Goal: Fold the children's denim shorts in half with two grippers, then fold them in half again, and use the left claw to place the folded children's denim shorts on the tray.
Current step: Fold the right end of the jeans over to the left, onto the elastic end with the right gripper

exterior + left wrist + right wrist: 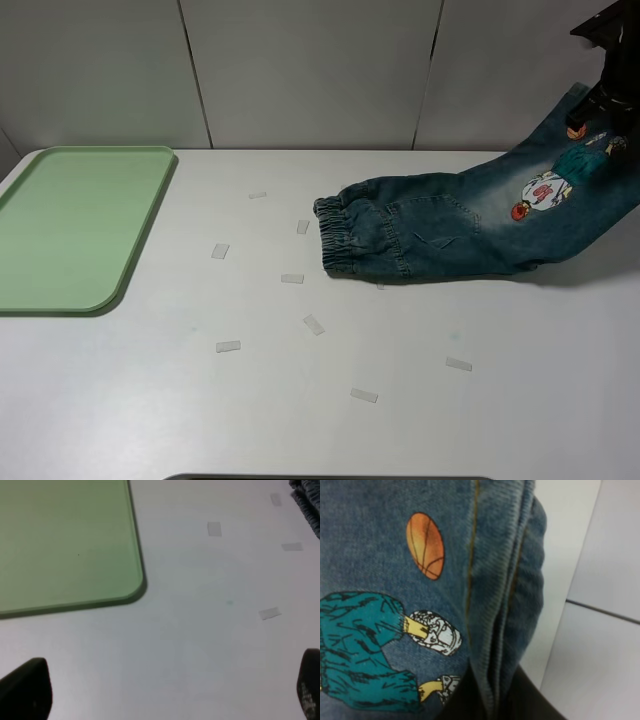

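Right tool is clamped on the denim shorts, one leg held up — likely prepping the fold — while left tool gapes empty.

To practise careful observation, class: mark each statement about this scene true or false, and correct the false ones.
1. The shorts lie on the tray. False: the tray is bare; the shorts are to its right.
2. The right gripper is shut on a leg end, holding it up. True.
3. The left gripper holds the waistband. False: it is open over the table beside the tray.
4. The waistband rests on the table. True.
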Tool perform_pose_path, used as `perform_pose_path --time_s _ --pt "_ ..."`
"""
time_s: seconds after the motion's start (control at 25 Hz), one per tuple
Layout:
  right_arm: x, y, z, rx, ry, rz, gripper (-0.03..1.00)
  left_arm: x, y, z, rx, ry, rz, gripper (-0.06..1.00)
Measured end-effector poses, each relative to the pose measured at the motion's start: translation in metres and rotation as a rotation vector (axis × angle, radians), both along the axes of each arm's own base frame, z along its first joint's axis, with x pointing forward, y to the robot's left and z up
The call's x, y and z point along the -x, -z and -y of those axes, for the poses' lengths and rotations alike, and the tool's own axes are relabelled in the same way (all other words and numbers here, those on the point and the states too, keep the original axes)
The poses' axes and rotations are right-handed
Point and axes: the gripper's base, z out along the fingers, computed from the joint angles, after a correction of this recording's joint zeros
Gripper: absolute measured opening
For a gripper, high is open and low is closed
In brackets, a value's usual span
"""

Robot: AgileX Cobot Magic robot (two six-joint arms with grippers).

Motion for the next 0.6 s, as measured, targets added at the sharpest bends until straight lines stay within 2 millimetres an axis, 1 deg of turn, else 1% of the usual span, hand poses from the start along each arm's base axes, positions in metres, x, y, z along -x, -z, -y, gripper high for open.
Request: perform_pose_path --time_s 0.12,0.4,0.6 --pt "0.002 0.0 -0.014 0.009 -0.005 -0.028 -0.01 0.0 0.0 0.0 0.0 0.0 0.0 0.97" --pt "0.009 -0.002 -0.082 0.055 -0.051 -0.037 -0.01 0.0 0.0 0.0 0.0 0.0 0.0 0.97" --pt "0.016 -0.002 -0.126 0.015 -0.068 -0.002 -0.01 0.0 0.0 0.0 0.0 0.0 0.0 0.97"
